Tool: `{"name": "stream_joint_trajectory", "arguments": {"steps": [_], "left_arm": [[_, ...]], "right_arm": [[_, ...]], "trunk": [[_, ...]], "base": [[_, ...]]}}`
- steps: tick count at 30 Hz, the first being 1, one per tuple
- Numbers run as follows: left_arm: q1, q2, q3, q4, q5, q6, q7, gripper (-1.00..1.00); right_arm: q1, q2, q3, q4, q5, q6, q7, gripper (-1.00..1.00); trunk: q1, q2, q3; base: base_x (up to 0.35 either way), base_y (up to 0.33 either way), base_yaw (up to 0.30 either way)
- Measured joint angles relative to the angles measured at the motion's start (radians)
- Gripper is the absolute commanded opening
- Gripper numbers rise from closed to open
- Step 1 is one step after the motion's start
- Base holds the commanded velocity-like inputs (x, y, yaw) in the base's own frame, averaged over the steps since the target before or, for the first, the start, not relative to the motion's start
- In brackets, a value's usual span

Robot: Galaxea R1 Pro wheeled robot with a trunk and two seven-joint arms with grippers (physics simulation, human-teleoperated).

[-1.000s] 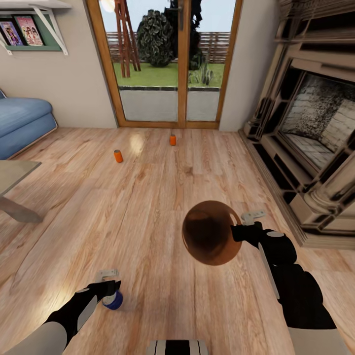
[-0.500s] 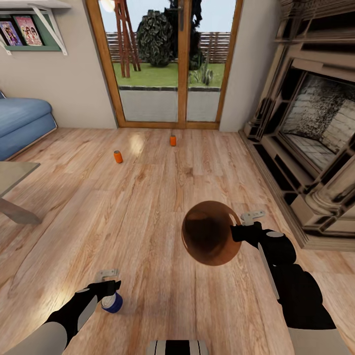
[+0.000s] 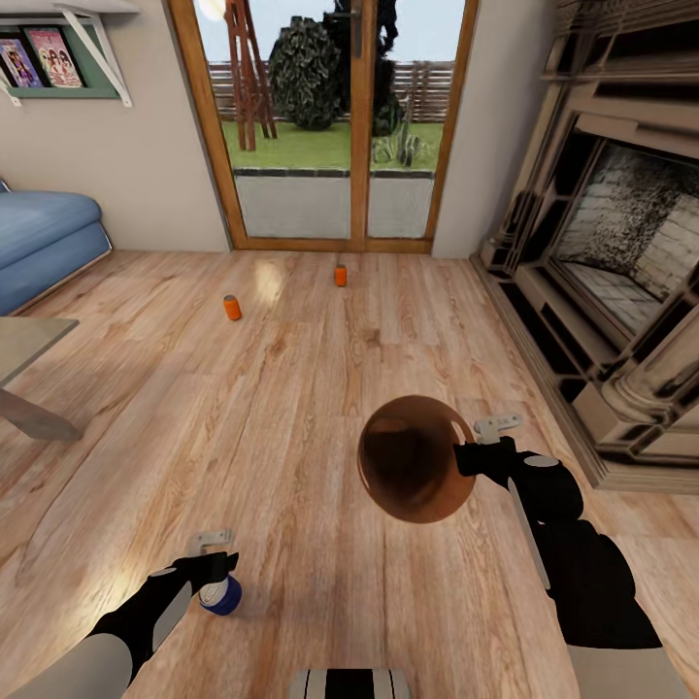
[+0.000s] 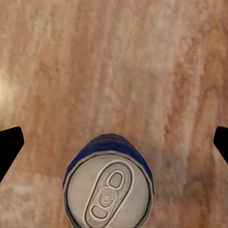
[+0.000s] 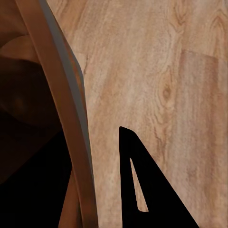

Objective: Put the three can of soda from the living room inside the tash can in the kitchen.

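A dark blue soda can with a pale top stands upright on the wood floor. My left gripper hangs directly above it, open, with its dark fingertips wide apart on either side and clear of the can. Two orange soda cans stand farther off, near the glass garden doors. My right gripper is shut on the rim of the trash can, held above the floor and tilted so its brown inside faces the camera. In the right wrist view the rim runs beside one black finger.
The living room has a blue sofa at the left and a low table corner near it. A carved stone fireplace lines the right side. Glass doors close the far wall. Open wood floor lies between me and the orange cans.
The view has crept very slightly. Both arms, the bin and the cans hold their places.
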Motion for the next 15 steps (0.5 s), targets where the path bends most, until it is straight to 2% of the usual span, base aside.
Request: {"name": "stream_joint_trajectory", "arguments": {"steps": [10,15], "left_arm": [[0.000,0.001,0.000,0.002,-0.001,0.010,0.000,1.00],[0.000,0.001,0.000,0.002,-0.001,0.013,-0.001,1.00]], "right_arm": [[0.000,0.000,0.000,0.000,0.001,0.000,0.000,-1.00],[0.000,0.001,0.000,0.001,0.003,0.000,-0.001,-1.00]], "trunk": [[0.000,0.000,0.000],[0.002,-0.001,-0.019]], "base": [[0.000,0.000,0.000],[0.000,0.000,0.000]]}}
